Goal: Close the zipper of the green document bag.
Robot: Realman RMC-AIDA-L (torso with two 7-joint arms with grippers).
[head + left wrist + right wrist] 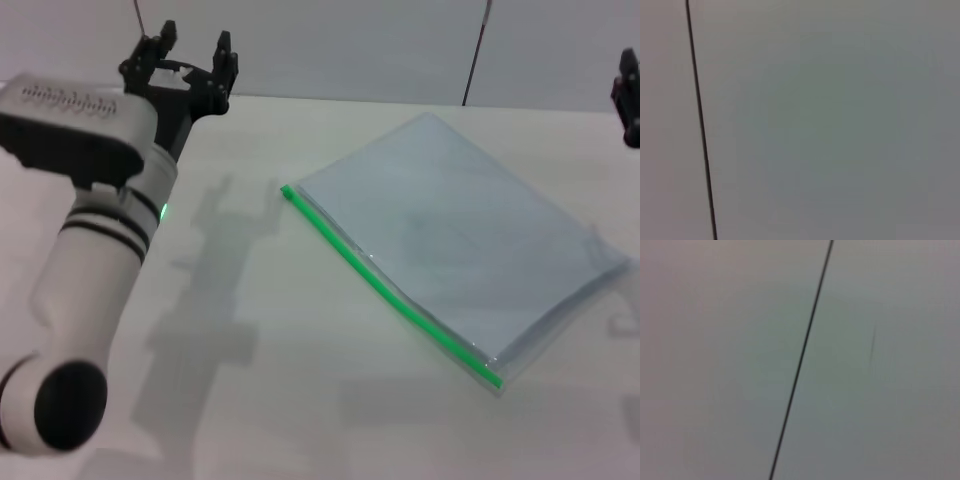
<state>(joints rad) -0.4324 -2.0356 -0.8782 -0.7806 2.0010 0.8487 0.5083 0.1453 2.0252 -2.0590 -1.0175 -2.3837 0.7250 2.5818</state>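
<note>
The left end effector (192, 55) hangs raised over the far left part of the white tabletop (300, 400), its black fingers spread apart with nothing between them. The green document bag (460, 250) lies flat on the tabletop, well apart from it to its right and nearer the robot, and the zipper (385, 285) runs along the bag's long edge on the side toward that end effector. The right end effector (627, 100) shows only partly at the far right edge, beyond the bag's far corner, and I cannot tell whether it is open or closed.
</note>
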